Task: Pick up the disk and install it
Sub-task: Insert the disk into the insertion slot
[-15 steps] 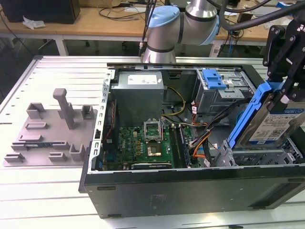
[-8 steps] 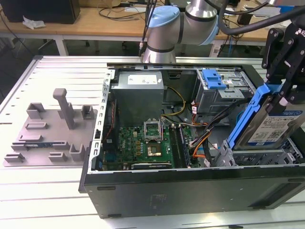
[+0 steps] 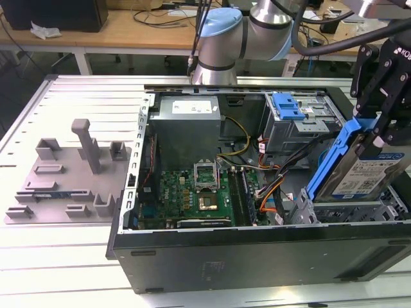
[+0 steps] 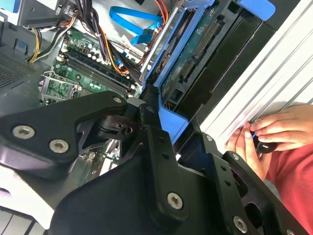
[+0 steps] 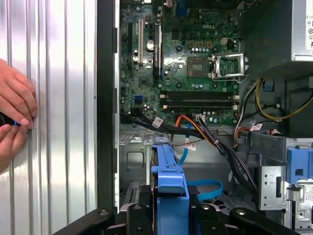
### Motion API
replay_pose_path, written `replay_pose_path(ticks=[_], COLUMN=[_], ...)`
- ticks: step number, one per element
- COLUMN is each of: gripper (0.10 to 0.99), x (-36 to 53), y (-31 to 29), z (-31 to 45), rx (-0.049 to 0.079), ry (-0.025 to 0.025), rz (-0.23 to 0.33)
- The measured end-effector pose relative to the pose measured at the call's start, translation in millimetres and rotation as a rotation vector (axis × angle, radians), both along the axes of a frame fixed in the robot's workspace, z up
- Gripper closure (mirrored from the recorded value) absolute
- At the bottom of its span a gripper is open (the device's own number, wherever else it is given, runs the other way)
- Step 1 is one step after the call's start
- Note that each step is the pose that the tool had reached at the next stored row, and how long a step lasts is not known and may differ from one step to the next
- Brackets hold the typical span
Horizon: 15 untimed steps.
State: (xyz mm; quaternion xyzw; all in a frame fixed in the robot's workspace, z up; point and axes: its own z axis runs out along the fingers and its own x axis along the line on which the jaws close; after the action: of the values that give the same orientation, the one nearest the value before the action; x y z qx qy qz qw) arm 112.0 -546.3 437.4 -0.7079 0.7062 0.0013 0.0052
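The claw (image 3: 377,126) grips the disk (image 3: 367,174) by its blue frame, holding it tilted above the open computer case (image 3: 257,256) at the exterior view's right end. A grey tray (image 3: 64,186) lies on the desk (image 3: 58,276).

The disk (image 3: 369,173), clamped tilted in the hand (image 3: 377,125), is hemmed in by the drive cage (image 3: 308,128), the case wall (image 3: 257,250) and a cable bundle (image 5: 215,142) (black and orange). Room is left open above the motherboard (image 3: 192,189). A person's fingers (image 5: 17,105) hold a small black object over the counter (image 5: 58,73) outside.
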Motion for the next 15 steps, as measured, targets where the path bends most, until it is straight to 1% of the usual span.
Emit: replay_pose_path(ticks=[3,9,15], gripper=[0.718,0.718,0.718], x=[0.0,0.0,0.0], y=[-0.6,-1.5,-3.1], z=[-3.8,-8.3,-14.6], rx=[0.0,0.0,0.0], ry=[0.0,0.0,0.0], rz=[-0.001,-0.001,-0.002])
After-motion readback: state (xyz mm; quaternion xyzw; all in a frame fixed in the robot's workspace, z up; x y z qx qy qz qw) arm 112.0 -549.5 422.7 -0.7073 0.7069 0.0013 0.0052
